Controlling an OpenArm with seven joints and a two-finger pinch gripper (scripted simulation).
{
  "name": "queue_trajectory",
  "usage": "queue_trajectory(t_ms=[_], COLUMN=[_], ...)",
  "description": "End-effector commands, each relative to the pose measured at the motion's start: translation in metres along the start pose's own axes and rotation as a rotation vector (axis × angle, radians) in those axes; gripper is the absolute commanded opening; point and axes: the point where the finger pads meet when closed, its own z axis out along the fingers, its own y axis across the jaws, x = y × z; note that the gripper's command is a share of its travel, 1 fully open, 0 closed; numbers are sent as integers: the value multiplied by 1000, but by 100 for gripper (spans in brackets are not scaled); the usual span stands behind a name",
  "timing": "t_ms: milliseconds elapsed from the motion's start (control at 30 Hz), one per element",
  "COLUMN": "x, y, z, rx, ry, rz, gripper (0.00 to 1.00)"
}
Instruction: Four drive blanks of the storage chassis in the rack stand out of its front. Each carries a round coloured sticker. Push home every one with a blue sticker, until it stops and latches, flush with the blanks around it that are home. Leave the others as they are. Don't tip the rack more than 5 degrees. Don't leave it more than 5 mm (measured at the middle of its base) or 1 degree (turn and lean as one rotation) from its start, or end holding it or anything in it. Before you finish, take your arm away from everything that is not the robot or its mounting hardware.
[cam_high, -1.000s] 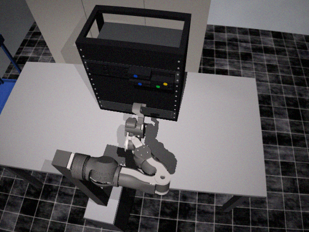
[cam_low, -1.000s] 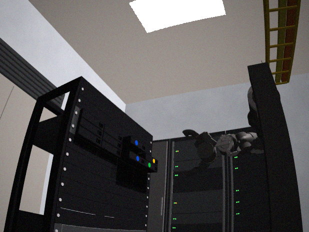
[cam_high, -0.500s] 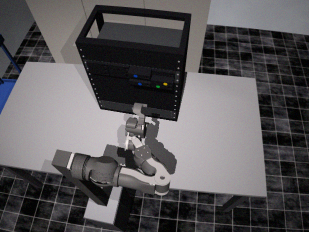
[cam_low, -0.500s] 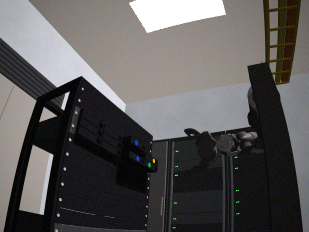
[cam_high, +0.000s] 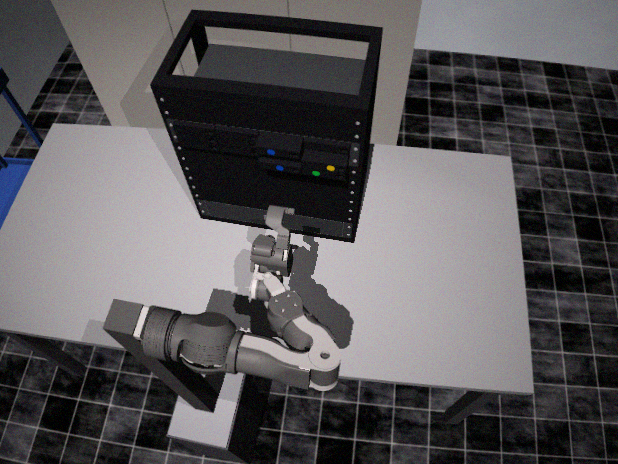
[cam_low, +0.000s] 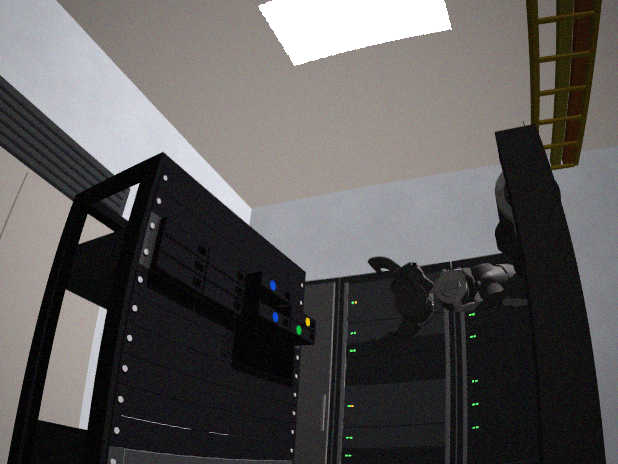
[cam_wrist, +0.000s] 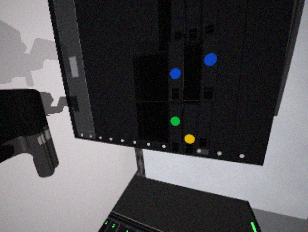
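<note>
Right, started at the left: found the black rack (cam_high: 260, 97) planted on the grey table (cam_high: 100, 200), front face turned toward the arm so the blanks could be met head-on. Spotted the upper blue-sticker blank (cam_high: 271, 151) proud of the storage chassis, and the lower blue-sticker blank (cam_high: 280, 168) just beneath, a touch right. Both out, neither flush, both wanting a shove. Caught the gripper (cam_high: 281, 216) out in front of the rack, at about the height of the stickers and, by the exterior view, short of the face; spread to full width, pinching nothing. Read that as an approach posture, and a sensible one: no grasp needed for a push, nothing to end up holding. Moved on right: saw the green-sticker blank (cam_high: 315, 173) and the yellow-sticker blank (cam_high: 330, 168) standing out, exactly as wanted. Reckoned on a move to the blue pair next, then a straight, gentle press, lest the rack shift or tip.
</note>
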Motion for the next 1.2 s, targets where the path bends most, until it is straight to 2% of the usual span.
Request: queue_trajectory(t_ms=[0, 767, 1167], x=[-1, 0, 5], y=[2, 2, 5], z=[0, 2, 14], rx=[-8, -7, -7], ry=[-3, -4, -5], rz=[-1, 0, 0], gripper=[100, 100, 100])
